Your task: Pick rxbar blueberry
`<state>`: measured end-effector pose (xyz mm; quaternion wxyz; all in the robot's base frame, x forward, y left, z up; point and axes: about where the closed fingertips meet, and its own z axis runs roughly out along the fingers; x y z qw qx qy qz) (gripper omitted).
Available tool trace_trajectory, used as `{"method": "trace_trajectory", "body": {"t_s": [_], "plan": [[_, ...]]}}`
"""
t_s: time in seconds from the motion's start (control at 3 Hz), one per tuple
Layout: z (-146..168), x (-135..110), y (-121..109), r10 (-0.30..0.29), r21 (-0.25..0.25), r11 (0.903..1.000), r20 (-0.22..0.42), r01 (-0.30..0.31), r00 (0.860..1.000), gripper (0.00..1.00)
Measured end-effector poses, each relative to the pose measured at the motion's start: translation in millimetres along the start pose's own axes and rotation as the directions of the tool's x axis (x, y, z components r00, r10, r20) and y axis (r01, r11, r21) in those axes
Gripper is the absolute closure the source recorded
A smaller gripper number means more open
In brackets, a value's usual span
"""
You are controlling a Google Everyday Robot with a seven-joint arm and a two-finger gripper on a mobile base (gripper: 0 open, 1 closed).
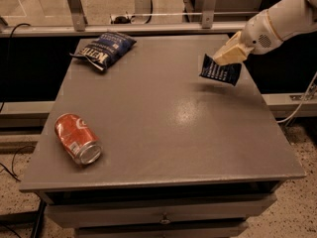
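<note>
The rxbar blueberry (220, 71) is a small flat navy-blue wrapper with rows of white text. It hangs in the air above the right side of the grey table (158, 118), clear of the surface. My gripper (227, 56), with cream-coloured fingers (232, 51), is shut on the bar's upper edge. The white arm comes in from the upper right.
A crinkled dark blue Kettle chip bag (105, 50) lies at the table's far left. A red soda can (78, 138) lies on its side at the front left. A metal rail (148, 29) runs behind the table, and cables lie on the floor at both sides.
</note>
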<state>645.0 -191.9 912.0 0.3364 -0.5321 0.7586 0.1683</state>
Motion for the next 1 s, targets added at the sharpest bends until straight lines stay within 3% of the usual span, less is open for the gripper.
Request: {"method": "trace_trajectory", "body": {"t_s": [0.67,1.0], "plan": [[-38.4,-44.8,18.9,-0.032,-0.008,0.9994,0.095,0.033,0.995,1.0],[-39.8,-48.2,20.3,-0.033,-0.011,0.9994,0.104,0.034,0.994,1.0]]}}
